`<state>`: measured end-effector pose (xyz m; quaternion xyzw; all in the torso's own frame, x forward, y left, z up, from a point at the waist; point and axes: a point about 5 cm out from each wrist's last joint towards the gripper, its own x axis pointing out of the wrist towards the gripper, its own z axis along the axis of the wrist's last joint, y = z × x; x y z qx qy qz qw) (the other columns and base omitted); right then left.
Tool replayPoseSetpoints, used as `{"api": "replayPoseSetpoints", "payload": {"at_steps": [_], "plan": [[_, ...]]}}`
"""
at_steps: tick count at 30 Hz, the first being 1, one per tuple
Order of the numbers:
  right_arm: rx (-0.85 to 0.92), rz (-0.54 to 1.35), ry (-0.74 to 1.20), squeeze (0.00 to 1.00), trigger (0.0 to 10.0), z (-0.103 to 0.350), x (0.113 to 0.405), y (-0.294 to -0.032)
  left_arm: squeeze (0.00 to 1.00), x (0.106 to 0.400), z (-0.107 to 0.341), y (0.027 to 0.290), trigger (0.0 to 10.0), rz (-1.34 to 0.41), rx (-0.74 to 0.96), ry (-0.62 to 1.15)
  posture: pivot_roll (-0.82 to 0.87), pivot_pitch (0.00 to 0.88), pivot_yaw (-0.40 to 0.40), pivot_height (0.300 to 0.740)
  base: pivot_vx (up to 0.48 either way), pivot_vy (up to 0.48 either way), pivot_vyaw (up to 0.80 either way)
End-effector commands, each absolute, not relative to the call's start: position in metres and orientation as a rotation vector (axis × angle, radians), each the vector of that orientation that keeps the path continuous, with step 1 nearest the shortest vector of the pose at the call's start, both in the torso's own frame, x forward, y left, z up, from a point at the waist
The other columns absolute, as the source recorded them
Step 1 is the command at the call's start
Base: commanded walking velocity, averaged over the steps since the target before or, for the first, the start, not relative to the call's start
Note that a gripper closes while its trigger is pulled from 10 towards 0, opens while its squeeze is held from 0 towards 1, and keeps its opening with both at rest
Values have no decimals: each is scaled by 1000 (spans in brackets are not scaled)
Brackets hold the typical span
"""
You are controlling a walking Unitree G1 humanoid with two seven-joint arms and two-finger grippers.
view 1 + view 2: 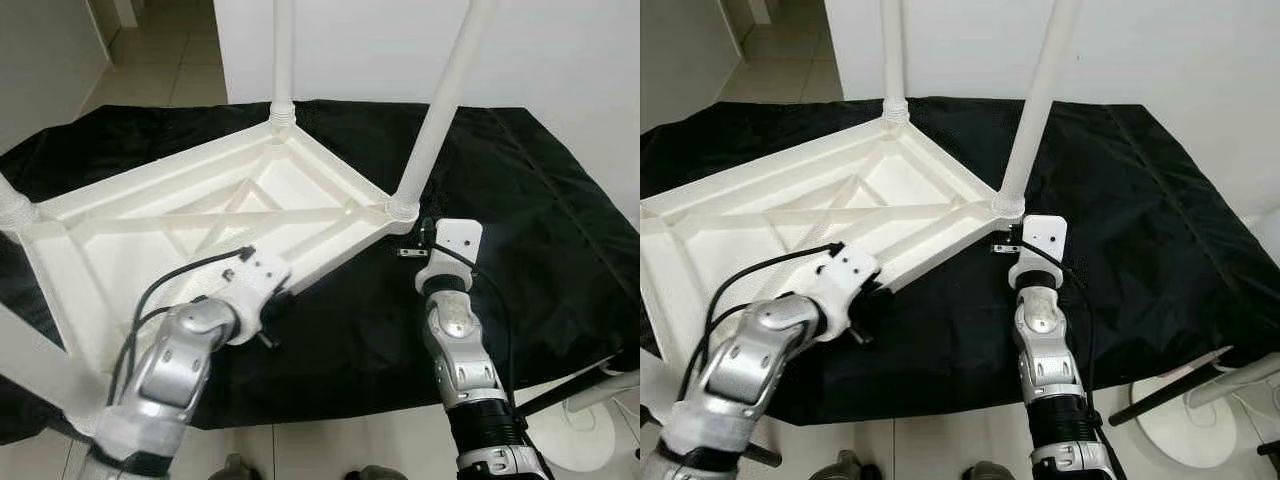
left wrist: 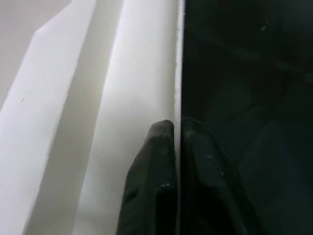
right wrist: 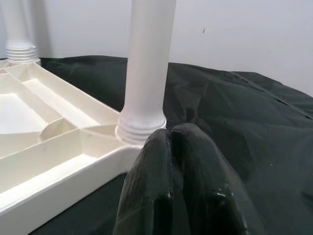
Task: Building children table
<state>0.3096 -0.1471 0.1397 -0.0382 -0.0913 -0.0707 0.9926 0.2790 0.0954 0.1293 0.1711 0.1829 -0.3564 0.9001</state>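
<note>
A white plastic children's table (image 1: 120, 215) lies upside down on a black cloth (image 1: 540, 200), with its ribbed underside facing up. White legs stand in its corner sockets: a far one, a left one, a near left one and a near right one (image 1: 440, 110). My left gripper (image 2: 177, 125) is at the table's front rim (image 2: 146, 73), shut with the thin rim edge between its fingers. My right gripper (image 3: 171, 132) is shut with nothing in it, its tips just in front of the threaded base of the near right leg (image 3: 144, 88). In the left eye view my right gripper (image 1: 412, 237) is by that corner.
The black cloth covers a low surface that ends close in front of me, with tiled floor (image 1: 330, 445) below. A white round stand base (image 1: 575, 435) and a dark rod lie at the lower right. White walls rise behind.
</note>
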Motion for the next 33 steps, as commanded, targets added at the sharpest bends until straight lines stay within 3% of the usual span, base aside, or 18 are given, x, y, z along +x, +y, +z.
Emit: {"api": "replayPoseSetpoints", "payload": {"at_steps": [1, 9, 10, 12, 13, 15, 16, 17, 18, 24, 25, 27, 28, 33], "plan": [[-78, -140, -187, 0, 10000, 139, 309, -146, 0, 285, 117, 94, 0, -624, 386, 410, -83, 7, -8, 740, 0, 0, 0], [-72, -157, -190, 0, 10000, 139, 308, -146, 0, 299, 126, 78, 0, -606, 386, 356, -99, 8, 9, 740, 0, 0, 0], [-72, -161, -190, 0, 10000, 139, 307, -147, 0, 302, 128, 76, 3490, -595, 390, 335, -104, 9, 14, 740, 0, 0, 0], [-71, -163, -191, 0, 10000, 139, 307, -147, 0, 304, 130, 74, 3490, -588, 393, 322, -104, 9, 14, 740, 0, 0, 0], [-70, -173, -190, 0, 10000, 139, 306, -149, 0, 308, 137, 73, 10000, -583, 396, 267, -107, 11, 17, 740, 0, 0, 0], [-70, -173, -190, 0, 10000, 139, 306, -149, 0, 308, 137, 73, 10000, -583, 396, 267, -107, 11, 17, 740, 0, 0, 0], [-70, -176, -189, 0, 10000, 139, 306, -149, 302, 308, 140, 71, 10000, -600, 375, 242, -109, 13, 21, 740, 0, 0, 0], [-70, -176, -189, 0, 10000, 139, 306, -149, 302, 308, 140, 71, 10000, -600, 375, 242, -109, 13, 21, 740, 0, 0, 0], [-69, -179, -189, 0, 10000, 139, 306, -150, 1000, 307, 143, 70, 10000, -630, 318, 231, -108, 14, 21, 740, 0, 0, 0], [-67, -180, -189, 0, 10000, 139, 307, -149, 1000, 297, 157, 65, 10000, -713, 315, 103, -93, 21, 16, 740, 0, 0, 0], [-65, -178, -189, 0, 10000, 139, 307, -148, 82, 290, 161, 64, 10000, -735, 332, 41, -88, 24, 15, 740, 0, 0, 0], [-65, -178, -189, 0, 10000, 139, 307, -148, 82, 290, 161, 64, 10000, -735, 332, 41, -88, 24, 15, 740, 0, 0, 0], [-63, -176, -189, 0, 10000, 139, 307, -147, 0, 284, 162, 64, 10000, -743, 342, -11, -84, 25, 14, 740, 0, 0, 0], [-61, -172, -188, 0, 10000, 139, 308, -146, 0, 275, 161, 67, 10000, -755, 324, -51, -77, 27, 10, 740, 0, 0, 0]]}}
